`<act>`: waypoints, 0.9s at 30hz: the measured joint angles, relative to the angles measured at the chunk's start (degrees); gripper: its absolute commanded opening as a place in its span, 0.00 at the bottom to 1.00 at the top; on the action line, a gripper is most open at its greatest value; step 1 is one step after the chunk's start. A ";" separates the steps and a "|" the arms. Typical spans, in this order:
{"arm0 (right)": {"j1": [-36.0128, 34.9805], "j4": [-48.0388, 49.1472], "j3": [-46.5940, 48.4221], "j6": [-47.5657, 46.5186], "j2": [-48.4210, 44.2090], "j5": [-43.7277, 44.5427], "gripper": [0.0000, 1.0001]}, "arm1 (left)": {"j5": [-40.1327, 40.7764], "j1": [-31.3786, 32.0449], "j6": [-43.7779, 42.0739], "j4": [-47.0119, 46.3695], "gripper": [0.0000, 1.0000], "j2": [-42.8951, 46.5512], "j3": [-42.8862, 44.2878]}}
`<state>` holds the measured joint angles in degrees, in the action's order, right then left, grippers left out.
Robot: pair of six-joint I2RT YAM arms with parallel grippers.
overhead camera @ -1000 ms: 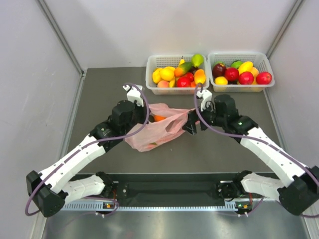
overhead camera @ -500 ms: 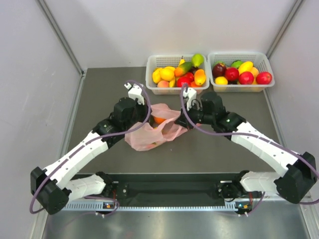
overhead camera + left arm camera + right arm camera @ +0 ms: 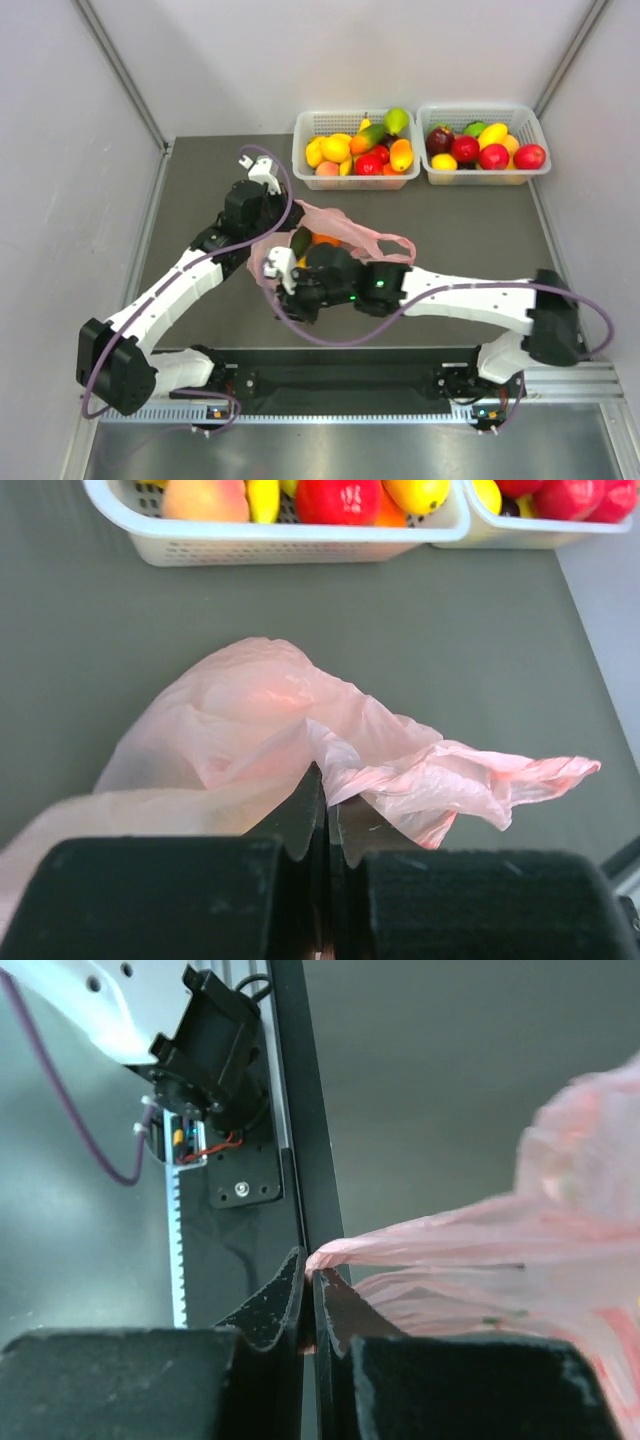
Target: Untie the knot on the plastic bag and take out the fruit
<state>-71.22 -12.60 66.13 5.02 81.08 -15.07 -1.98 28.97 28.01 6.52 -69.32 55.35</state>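
The pink plastic bag [image 3: 350, 232] lies mid-table, stretched between both grippers. Its film fills the left wrist view [image 3: 270, 710] and the right side of the right wrist view [image 3: 520, 1250]. My left gripper [image 3: 287, 213] is shut on the bag's far left edge, jaws pinched on film [image 3: 326, 785]. My right gripper [image 3: 292, 300] reaches across to the bag's near left edge and is shut on a fold of film [image 3: 312, 1272]. An orange fruit [image 3: 322, 240] and something dark green [image 3: 300, 243] show inside the bag. One handle loop [image 3: 398, 242] trails right. The knot shows in no view.
Two white baskets full of fruit stand at the back, the left one [image 3: 303, 150] and the right one [image 3: 535, 172]; the left basket's rim [image 3: 300, 548] is in the left wrist view. The black base rail [image 3: 300, 1110] and the left arm's base sit just beyond my right gripper.
My right arm swung from the bag's right side across to its near left edge and shut on the film. The left gripper drew back and left slightly, and the bag spread out.
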 measured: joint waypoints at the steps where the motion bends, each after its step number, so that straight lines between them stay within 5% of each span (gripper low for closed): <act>1: -1.29 0.31 2.27 -0.59 3.63 0.48 0.00 | -0.52 0.00 0.44 -0.13 0.00 -0.15 0.00; 11: -4.59 -7.91 18.25 -5.53 17.99 2.67 0.03 | -4.87 -5.73 2.34 0.96 0.00 1.55 -1.92; 13: -4.70 -8.87 18.62 -5.97 18.03 2.73 0.23 | -5.46 -5.81 2.40 0.39 0.00 1.92 -2.25; 14: -4.81 -8.94 18.62 -5.97 17.94 2.45 0.40 | -5.62 -5.81 2.45 -0.09 0.00 1.97 -2.38; 15: -5.14 -8.85 18.58 -5.77 17.75 1.81 0.70 | -5.68 -5.73 2.51 -0.94 0.00 1.95 -2.40; 18: -7.17 -4.63 14.86 -5.49 15.98 0.66 0.97 | -5.20 -4.33 2.56 -4.11 0.00 1.95 -2.45; 27: -8.17 0.70 -7.21 0.81 -10.16 10.60 1.00 | -5.25 -3.32 2.56 -6.58 0.00 3.89 -4.17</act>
<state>-79.40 -11.90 58.92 5.82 70.91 -4.47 -7.22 25.65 30.57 -0.05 -65.43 51.18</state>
